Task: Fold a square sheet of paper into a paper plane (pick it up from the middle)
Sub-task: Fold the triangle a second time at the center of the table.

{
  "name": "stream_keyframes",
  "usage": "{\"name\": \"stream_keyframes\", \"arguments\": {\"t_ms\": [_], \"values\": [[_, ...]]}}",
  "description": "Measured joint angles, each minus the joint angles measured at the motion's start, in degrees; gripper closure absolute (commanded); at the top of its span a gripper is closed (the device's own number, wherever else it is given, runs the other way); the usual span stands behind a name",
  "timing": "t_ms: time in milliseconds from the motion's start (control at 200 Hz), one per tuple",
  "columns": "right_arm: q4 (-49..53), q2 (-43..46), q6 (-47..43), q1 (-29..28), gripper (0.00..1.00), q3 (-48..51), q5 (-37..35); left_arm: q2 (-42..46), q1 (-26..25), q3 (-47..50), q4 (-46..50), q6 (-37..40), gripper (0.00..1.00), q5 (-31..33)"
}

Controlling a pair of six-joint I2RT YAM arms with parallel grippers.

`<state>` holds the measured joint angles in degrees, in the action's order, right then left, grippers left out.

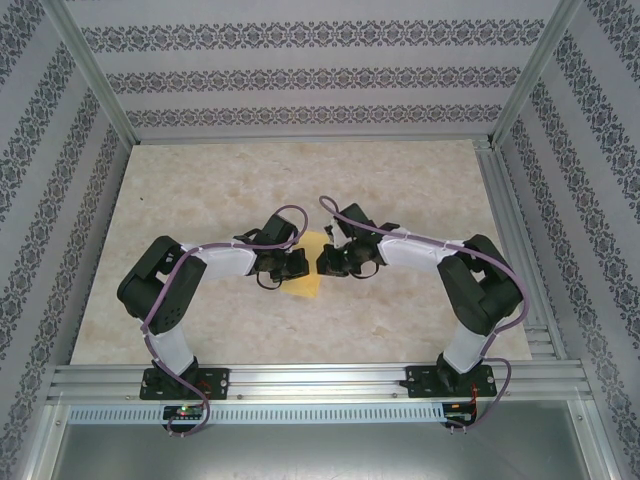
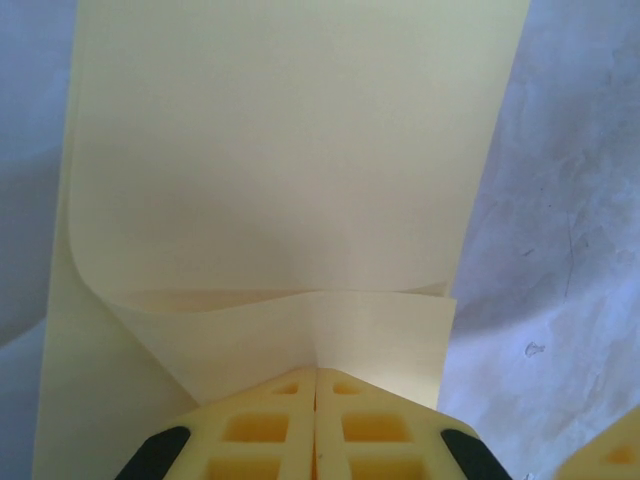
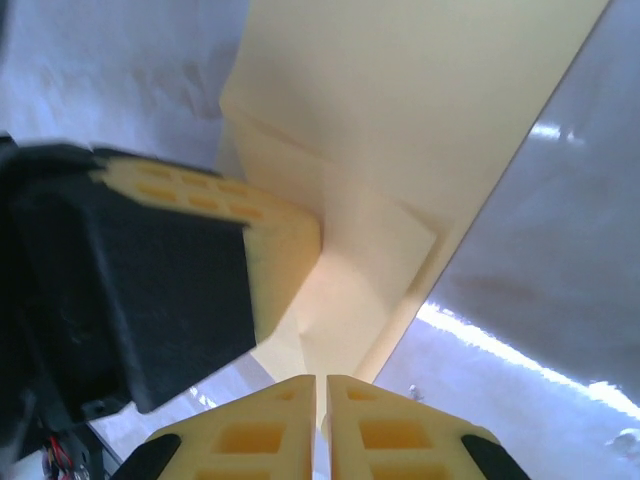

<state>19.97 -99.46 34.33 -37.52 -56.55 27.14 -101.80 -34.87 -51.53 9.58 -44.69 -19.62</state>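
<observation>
Roughly at the middle of the tabletop [image 1: 200, 190], a little toward its near edge, the square sheet of paper [image 1: 310, 272] lies between the two arms' tips.

- Sheet: pale yellow and partly folded. The left wrist view shows one flap doubled back over the rest [image 2: 280, 150]. One side is a soft rolled bend, not a pressed crease.
- Left gripper [image 1: 292, 266]: fingers pressed together with no gap. The flap's edge runs into their tips, so this is judged a pinch on the paper.
- Right gripper [image 1: 330, 262]: fingers narrow, with a thin slit between them [image 3: 321, 385]. The sheet's lower edge appears behind that slit, not in it, so this is judged empty. One of the left fingers [image 3: 280, 230] sits just beside it, touching the paper.

Handling, as judged:
- The paper is very light, thin and limp, and sags where unsupported.
- It keeps any crease, so a stray bend would be permanent.
- It is likely to tear if the two arms pull apart, and likely to slide on the smooth top.
- The best hold is at an edge close to the fold line, through both layers.

Surface: pale marble-patterned slab, smooth, with glare streaks in the right wrist view.

Room: booth walls [image 1: 300, 80] of patterned wallpaper on three sides, and an aluminium rail [image 1: 320, 385] along the near edge carrying both bases.
</observation>
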Motion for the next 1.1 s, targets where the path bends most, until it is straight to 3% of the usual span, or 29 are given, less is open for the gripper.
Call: {"name": "stream_keyframes", "arguments": {"t_ms": [250, 724, 1099], "values": [[-3.1, -0.37, 2.73, -3.34, 0.88, 1.14, 1.22, -0.22, 0.0, 0.26, -1.01, -1.7, 0.92, -0.83], [-4.81, -4.55, 3.54, -3.74, 0.89, 3.08, 0.9, -0.5, 0.37, 0.61, -2.03, -3.3, 0.92, -1.99], [-1.77, -1.79, 3.06, -4.33, 0.88, 3.1, -1.64, -0.79, 0.37, 0.66, -2.73, -3.67, 0.92, -2.54]]}}
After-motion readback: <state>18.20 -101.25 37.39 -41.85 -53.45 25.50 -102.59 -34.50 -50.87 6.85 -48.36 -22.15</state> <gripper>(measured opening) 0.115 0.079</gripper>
